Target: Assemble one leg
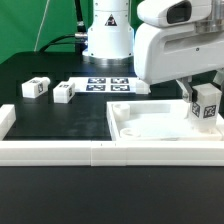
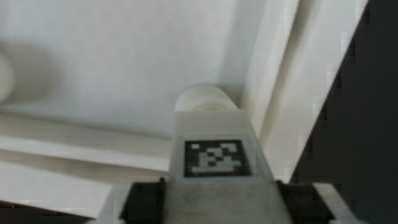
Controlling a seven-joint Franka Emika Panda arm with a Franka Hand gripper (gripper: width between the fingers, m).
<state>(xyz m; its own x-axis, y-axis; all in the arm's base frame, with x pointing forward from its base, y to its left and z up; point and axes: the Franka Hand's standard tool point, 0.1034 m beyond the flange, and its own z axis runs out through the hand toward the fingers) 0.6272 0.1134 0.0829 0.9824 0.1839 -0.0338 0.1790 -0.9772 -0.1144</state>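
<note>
Exterior view, left to right: two loose legs (image 1: 37,88) (image 1: 65,92) lie on the black bench (image 1: 60,120) at the far left. The marker board (image 1: 108,85) lies flat beside them. The white panel (image 1: 150,128) lies further right. Above the panel's right end, the tool (image 1: 203,100) pinches the leg (image 1: 206,110), tag outward. Contact between leg and panel cannot be determined. The wrist view confirms the grip.
</note>
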